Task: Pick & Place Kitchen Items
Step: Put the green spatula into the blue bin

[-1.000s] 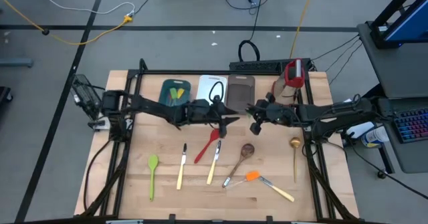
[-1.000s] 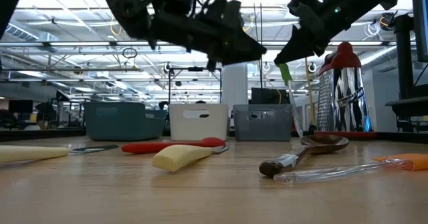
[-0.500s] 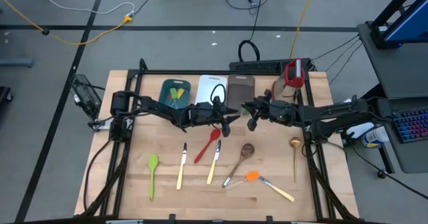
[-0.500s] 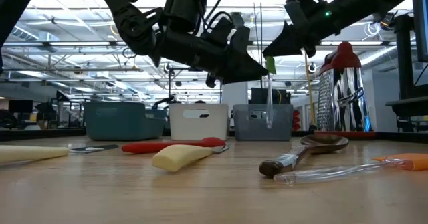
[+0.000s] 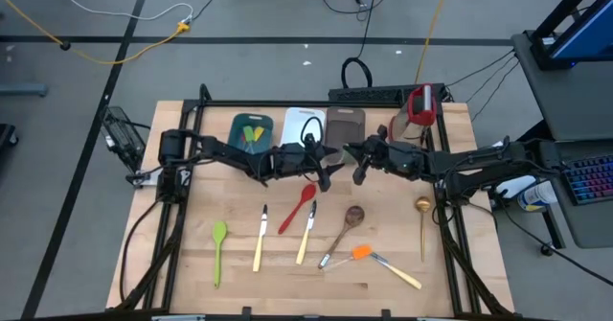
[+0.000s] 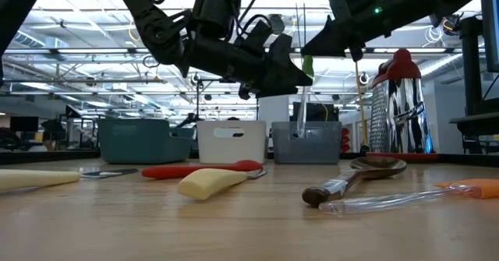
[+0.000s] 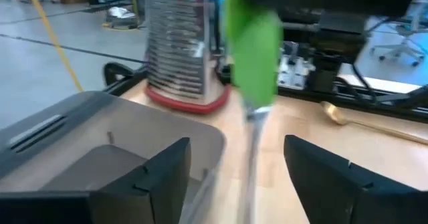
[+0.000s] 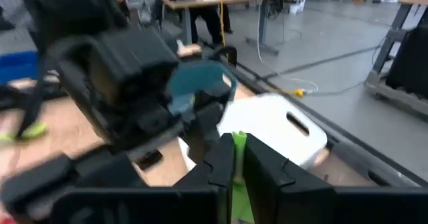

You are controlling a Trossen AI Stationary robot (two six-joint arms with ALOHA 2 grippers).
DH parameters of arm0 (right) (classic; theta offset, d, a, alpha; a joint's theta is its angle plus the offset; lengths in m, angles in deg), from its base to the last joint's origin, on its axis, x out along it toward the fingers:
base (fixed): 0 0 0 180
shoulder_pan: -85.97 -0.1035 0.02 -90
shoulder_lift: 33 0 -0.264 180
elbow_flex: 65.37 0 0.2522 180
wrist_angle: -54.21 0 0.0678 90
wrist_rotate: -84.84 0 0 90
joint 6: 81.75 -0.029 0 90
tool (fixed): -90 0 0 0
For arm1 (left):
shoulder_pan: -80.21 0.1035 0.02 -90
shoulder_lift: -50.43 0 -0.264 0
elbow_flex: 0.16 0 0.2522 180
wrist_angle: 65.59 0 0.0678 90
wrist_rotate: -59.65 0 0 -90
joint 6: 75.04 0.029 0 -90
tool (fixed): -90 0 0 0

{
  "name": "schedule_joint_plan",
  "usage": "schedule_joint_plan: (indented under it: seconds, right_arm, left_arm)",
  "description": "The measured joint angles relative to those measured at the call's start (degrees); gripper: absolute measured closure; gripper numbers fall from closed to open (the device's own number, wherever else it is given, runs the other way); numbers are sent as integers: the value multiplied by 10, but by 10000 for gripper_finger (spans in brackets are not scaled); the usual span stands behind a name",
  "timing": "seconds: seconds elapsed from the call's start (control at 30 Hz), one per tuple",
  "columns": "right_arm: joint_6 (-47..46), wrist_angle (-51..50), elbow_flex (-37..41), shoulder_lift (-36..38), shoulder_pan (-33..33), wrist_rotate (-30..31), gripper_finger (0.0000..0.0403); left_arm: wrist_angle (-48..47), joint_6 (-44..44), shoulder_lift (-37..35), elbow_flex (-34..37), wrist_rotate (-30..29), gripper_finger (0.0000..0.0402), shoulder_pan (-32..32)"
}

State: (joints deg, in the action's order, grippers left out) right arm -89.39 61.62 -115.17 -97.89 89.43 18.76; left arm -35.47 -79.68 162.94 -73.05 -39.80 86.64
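You see three trays in a row at the back of the tabletop [image 5: 192, 283]. The teal tray [image 5: 252, 131] holds two yellow and green utensils [image 5: 253, 134]. The white tray [image 5: 305, 127] and the grey-brown tray [image 5: 345, 126] show nothing you can make out inside.

Your right end effector [image 5: 358, 172] hangs in the air just in front of the grey-brown tray, its fingers pressed together on the green end of a utensil [image 6: 306, 66] with a clear shaft, which dangles downward above that tray in the low view. Your left end effector [image 5: 324, 174] hovers just beside it, in front of the white tray, fingers [image 7: 160, 177] standing apart with the hanging shaft between them, held by neither.

The remaining kitchen items lie on the tabletop in front of the trays: a green spoon [image 5: 218, 250], a pale-handled knife [image 5: 260, 240], a red spatula [image 5: 298, 208], a second knife [image 5: 306, 234], a wooden spoon [image 5: 345, 227], an orange spatula [image 5: 383, 263] and a gold spoon [image 5: 421, 225]. A red-topped grater [image 5: 420, 109] stands upright at the back right.
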Motion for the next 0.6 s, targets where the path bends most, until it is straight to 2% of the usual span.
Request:
schedule_joint_plan:
  seconds: [0.13, 0.23, 0.37, 0.6]
  right_arm:
    - [12, 24, 0, 0, 0, 0, 387]
    - [13, 37, 0, 0, 0, 0, 387]
    - [13, 40, 0, 0, 0, 0, 387]
    - [13, 40, 0, 0, 0, 0, 387]
  left_arm:
    - [12, 0, 0, 0, -2, 153, 7]
    - [13, 0, 0, 0, -2, 168, 10]
    - [15, 0, 0, 0, -2, 218, 11]
    - [14, 0, 0, 0, -2, 331, 11]
